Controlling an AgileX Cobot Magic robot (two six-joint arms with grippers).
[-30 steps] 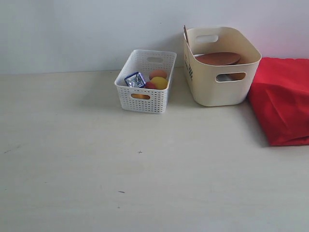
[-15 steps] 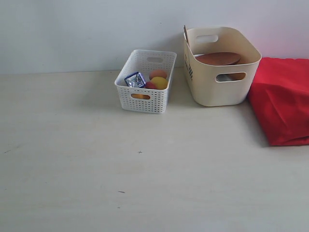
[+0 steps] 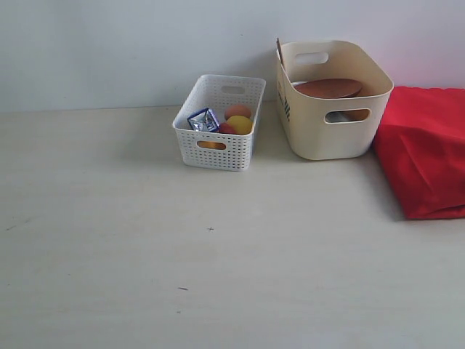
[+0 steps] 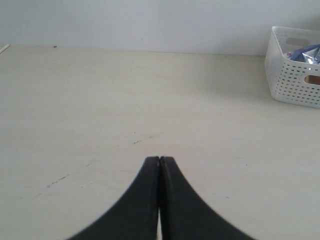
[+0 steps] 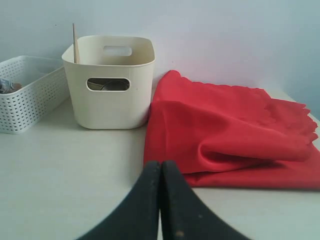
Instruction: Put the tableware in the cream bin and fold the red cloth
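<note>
Already, the round brown wooden plate (image 3: 328, 88) lay inside the tall cream plastic bin (image 3: 330, 134), tilted across its upper part. A light wooden chopstick (image 5: 74, 42) leaned against the bin's wall and poked above the rim. What sat deeper in the bin could not be made out.

The bright red scalloped-edged cloth (image 3: 425, 160) lay folded over in a bulky heap just beside the bin, on the side away from the white perforated plastic basket (image 3: 215, 149). That basket stood near the bin's other side, apart from it, and held a blue-and-white snack packet (image 3: 203, 120), a yellow lemon (image 3: 240, 124) and other foods.

The left gripper (image 4: 159, 161) had its black jaws pressed together on nothing. It was well above the pale desk (image 3: 218, 254), well apart from the bin and out beyond the basket. The right gripper (image 5: 160, 165) likewise had its jaws pressed together on nothing, and it faced the bin and the cloth.
</note>
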